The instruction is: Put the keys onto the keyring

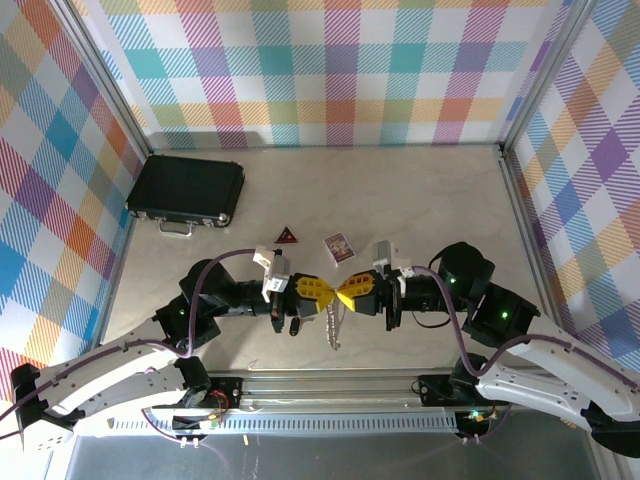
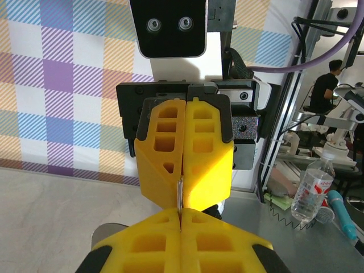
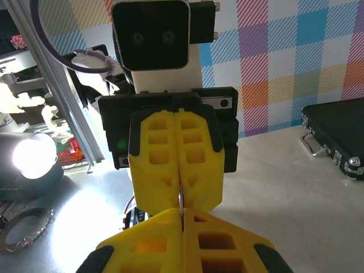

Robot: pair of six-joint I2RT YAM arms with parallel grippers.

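Black case [image 1: 186, 188], upper left, lid shut, contents hidden. L gripper [image 1: 326, 291] & R gripper [image 1: 346, 293] meet tip-to-tip mid-frame, both clamped on ring [image 1: 333, 325], which hangs just below them. Card [image 1: 339, 247] & triangle [image 1: 288, 236] sit above, center.

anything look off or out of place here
Nothing is spilled or damaged. One oddity: the left claw and right claw meet tip to tip, both shut on a thin silvery wire, seemingly the keyring, whose chain-like part hangs below them in the top view.
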